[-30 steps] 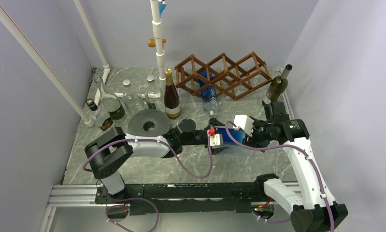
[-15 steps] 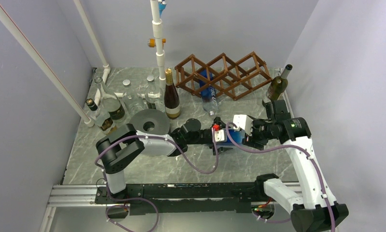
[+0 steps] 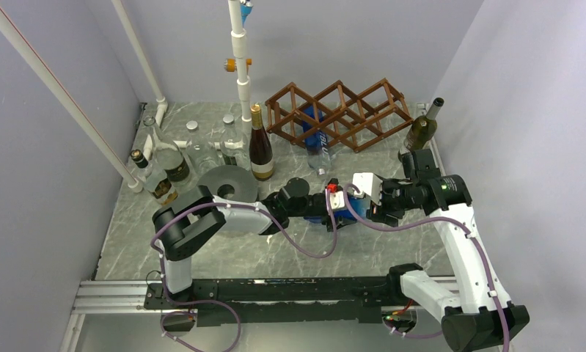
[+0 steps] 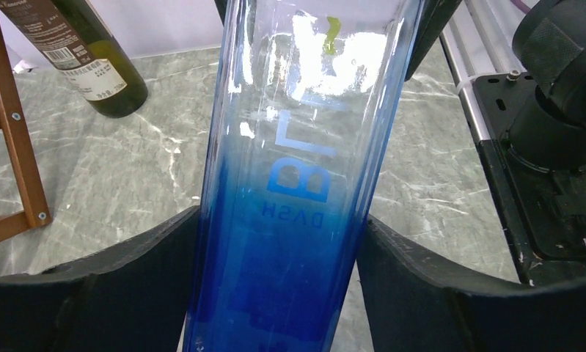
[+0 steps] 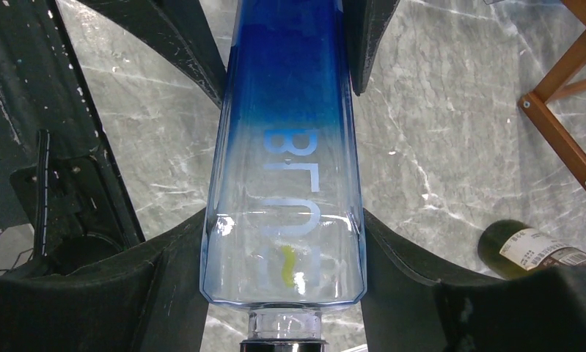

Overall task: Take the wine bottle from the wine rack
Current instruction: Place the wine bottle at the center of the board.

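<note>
Held blue bottle [image 4: 297, 183] cut off top and bottom in the left wrist view, neck cropped in the right, mostly hidden from above beneath left hand [image 3: 334, 215] and right hand [image 3: 359, 209]

The bottle [image 4: 297, 183] lies between the fingers of the left gripper [image 4: 279, 249] and the right gripper [image 5: 284, 246]. The rack [image 3: 339, 114] stands beyond both.
</note>
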`<control>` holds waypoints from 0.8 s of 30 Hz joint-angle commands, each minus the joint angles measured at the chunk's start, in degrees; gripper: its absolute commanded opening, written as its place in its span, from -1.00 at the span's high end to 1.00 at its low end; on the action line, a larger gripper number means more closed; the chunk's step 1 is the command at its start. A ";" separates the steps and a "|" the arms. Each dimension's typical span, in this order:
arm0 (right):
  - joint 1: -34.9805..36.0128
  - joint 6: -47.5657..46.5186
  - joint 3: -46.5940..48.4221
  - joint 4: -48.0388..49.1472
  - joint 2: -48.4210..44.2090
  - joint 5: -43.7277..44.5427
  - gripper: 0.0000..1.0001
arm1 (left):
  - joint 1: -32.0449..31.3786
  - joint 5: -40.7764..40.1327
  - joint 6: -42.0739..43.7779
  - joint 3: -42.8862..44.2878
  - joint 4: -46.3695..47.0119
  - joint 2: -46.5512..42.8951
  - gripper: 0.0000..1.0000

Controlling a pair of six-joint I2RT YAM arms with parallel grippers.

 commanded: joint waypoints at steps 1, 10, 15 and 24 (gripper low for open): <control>0.51 -1.56 3.39 2.63 -0.28 -5.99 1.00 | -0.19 1.17 -2.12 1.77 -0.06 0.04 -0.46; 0.62 3.70 2.35 6.18 -0.86 -9.50 0.23 | -0.20 -0.17 -6.43 -1.63 1.94 -3.15 1.00; 0.57 9.02 2.30 8.56 -0.92 -13.77 -0.74 | -0.24 -3.35 -10.56 -6.75 9.26 -6.03 1.00; -0.09 21.67 7.00 11.61 0.71 -19.47 -0.99 | -0.19 -9.63 -15.23 -14.04 17.27 -10.20 1.00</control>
